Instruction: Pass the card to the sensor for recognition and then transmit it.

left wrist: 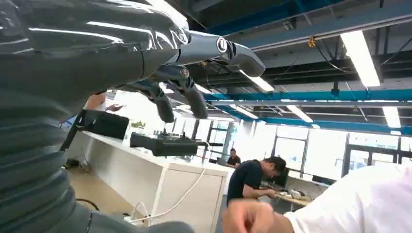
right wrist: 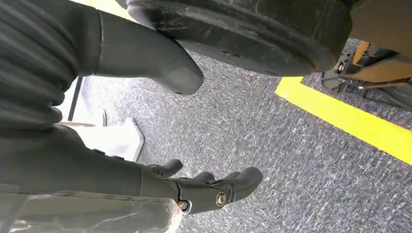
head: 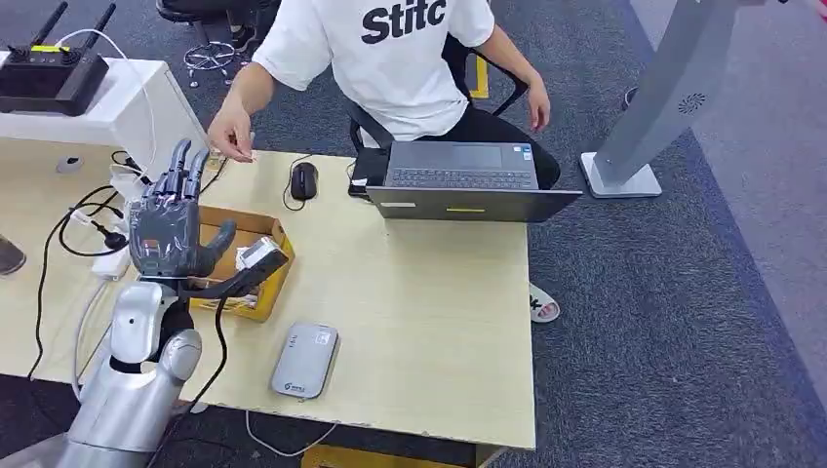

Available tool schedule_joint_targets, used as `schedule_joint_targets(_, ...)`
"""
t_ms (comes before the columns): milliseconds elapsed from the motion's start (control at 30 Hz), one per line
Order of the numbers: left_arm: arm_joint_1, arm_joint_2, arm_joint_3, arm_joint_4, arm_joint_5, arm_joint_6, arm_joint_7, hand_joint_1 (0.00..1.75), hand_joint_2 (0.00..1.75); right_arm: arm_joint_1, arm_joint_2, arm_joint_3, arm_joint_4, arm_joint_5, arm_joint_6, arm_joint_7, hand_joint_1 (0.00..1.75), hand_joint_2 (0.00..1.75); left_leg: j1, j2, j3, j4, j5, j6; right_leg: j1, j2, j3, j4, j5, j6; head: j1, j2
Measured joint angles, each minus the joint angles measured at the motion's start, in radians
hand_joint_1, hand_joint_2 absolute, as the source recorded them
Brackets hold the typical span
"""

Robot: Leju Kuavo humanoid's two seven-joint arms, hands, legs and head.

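My left hand [head: 171, 229] is raised with its palm facing away from me and fingers spread, above the near left of the table, over a cardboard box [head: 244, 216]. It holds nothing; the left wrist view shows the same hand [left wrist: 184, 73] with thumb and fingers apart. The grey card sensor [head: 305, 359] lies flat near the table's front edge, to the right of my hand. A person's hand [head: 232, 135] reaches over the table's far edge just beyond my fingers; I cannot make out a card in it. My right hand [right wrist: 145, 179] hangs over the carpet, fingers loosely apart, holding nothing.
A seated person in a white shirt faces me behind a laptop [head: 463, 175] and a black mouse [head: 304, 180]. The box holds some crumpled white material [head: 261, 255]. Cables and a power strip [head: 107, 261] lie at the left. A grey stand [head: 663, 97] rises at the right.
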Motion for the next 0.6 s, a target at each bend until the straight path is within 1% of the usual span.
schedule_joint_targets(67, 0.001, 0.005, 0.003, 0.003, 0.007, 0.006, -0.008, 0.0, 1.75, 0.0, -0.002, 0.0, 0.0, -0.001, 0.002, 0.003, 0.0, 1.75, 0.0, 0.0, 0.0, 0.0, 0.0, 0.0, 0.0, 0.0, 0.0, 0.0, 0.0, 0.0, 0.0, 0.0)
schedule_joint_targets(133, 0.014, 0.019, 0.003, -0.015, 0.02, -0.006, -0.036, 0.0, 1.75, 0.002, -0.002, 0.0, 0.001, -0.004, 0.005, 0.017, 0.0, 1.75, 0.0, 0.0, 0.0, 0.0, 0.0, 0.0, 0.0, 0.0, 0.0, 0.0, 0.0, 0.0, 0.0, 0.0)
schedule_joint_targets(200, 0.036, 0.039, 0.003, -0.059, 0.03, -0.045, -0.047, 0.0, 1.75, 0.006, -0.002, 0.0, 0.002, -0.006, 0.007, 0.026, 0.0, 1.75, 0.0, 0.0, 0.0, 0.0, 0.0, 0.0, 0.0, 0.0, 0.0, 0.0, 0.0, 0.0, 0.0, 0.0)
schedule_joint_targets(267, 0.058, 0.054, 0.003, -0.103, 0.046, -0.102, -0.055, 0.0, 1.75, 0.01, -0.002, 0.0, 0.003, -0.012, 0.006, 0.025, 0.0, 1.75, 0.0, 0.0, 0.0, 0.0, 0.0, 0.0, 0.0, 0.0, 0.0, 0.0, 0.0, 0.0, 0.0, 0.0)
schedule_joint_targets(300, 0.083, 0.076, 0.003, -0.149, 0.052, -0.143, -0.063, 0.0, 1.75, 0.012, -0.002, 0.0, 0.003, -0.016, 0.004, 0.018, 0.0, 1.75, 0.0, 0.0, -0.001, -0.001, 0.0, 0.0, 0.0, 0.0, 0.0, 0.0, 0.0, 0.0, 0.0, 0.0)
schedule_joint_targets(367, 0.118, 0.106, 0.003, -0.204, 0.059, -0.17, -0.072, 0.0, 1.75, 0.016, -0.002, 0.0, 0.005, -0.022, 0.002, 0.008, 0.0, 1.75, 0.0, 0.001, -0.001, -0.001, 0.0, 0.0, 0.0, 0.001, -0.001, 0.0, 0.0, 0.0, 0.0, 0.0)
schedule_joint_targets(467, 0.178, 0.156, 0.003, -0.296, 0.089, -0.196, -0.089, 0.0, 1.75, 0.022, -0.002, 0.0, 0.007, -0.026, 0.001, 0.001, 0.0, 1.75, 0.0, 0.0, -0.001, -0.001, 0.0, 0.0, 0.0, -0.001, -0.001, 0.0, -0.001, -0.001, 0.0, 0.0)
schedule_joint_targets(600, 0.245, 0.207, 0.003, -0.402, 0.108, -0.214, -0.103, 0.0, 1.75, 0.027, -0.002, 0.0, 0.008, -0.027, 0.001, -0.005, 0.0, 1.75, 0.0, 0.0, -0.001, -0.001, 0.0, 0.0, 0.0, 0.0, 0.0, 0.0, -0.001, -0.001, 0.0, 0.0)
